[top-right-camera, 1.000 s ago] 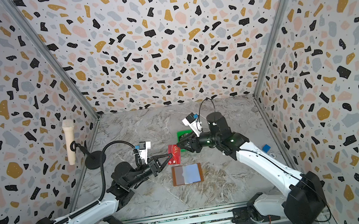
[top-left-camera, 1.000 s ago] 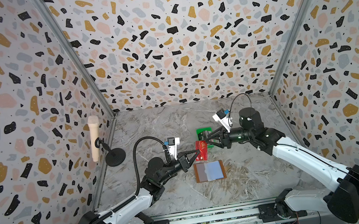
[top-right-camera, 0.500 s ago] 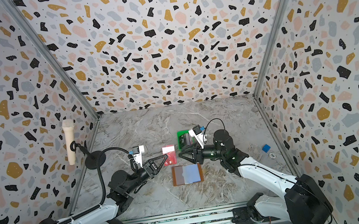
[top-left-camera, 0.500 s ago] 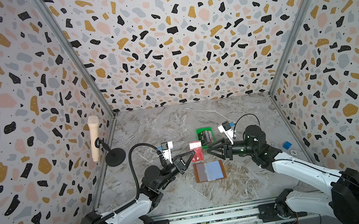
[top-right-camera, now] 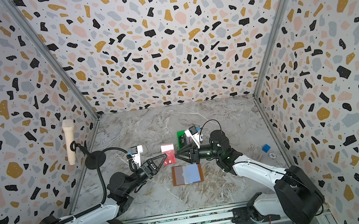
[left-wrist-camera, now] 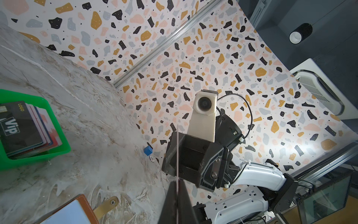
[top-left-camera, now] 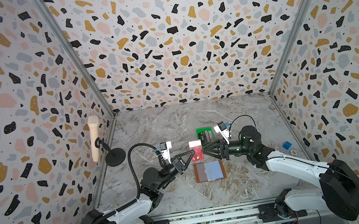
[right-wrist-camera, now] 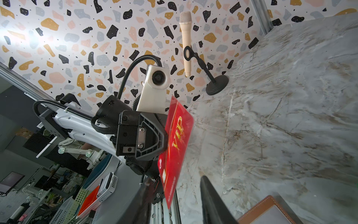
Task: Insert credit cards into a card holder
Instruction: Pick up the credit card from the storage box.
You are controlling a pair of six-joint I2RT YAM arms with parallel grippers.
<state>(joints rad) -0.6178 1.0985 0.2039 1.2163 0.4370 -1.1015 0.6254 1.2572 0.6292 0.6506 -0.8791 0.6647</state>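
Red plastic credit card [top-left-camera: 196, 150], long axis far-to-near, hangs just beyond the open tan leather card holder [top-left-camera: 209, 171], pinched at its left edge by the left gripper [top-left-camera: 193, 154], its right edge just short of the right gripper's [top-left-camera: 205, 150] spread jaws.

**Counter** [top-left-camera: 175, 122], grey marbled, shown in both top views.
- Centre, near side: card holder [top-left-camera: 209, 171], lying open and flat, pale sleeves facing up.
- Beyond it, a little apart: small green tray [top-left-camera: 200, 130] with the stacked credit cards [top-left-camera: 206, 136], a dark card uppermost.
- Left edge: round black foot of the microphone stand [top-left-camera: 115, 157].
- Right edge: blue cube [top-left-camera: 287, 145], with a white disc [top-left-camera: 294, 153] just beside it on the near side.
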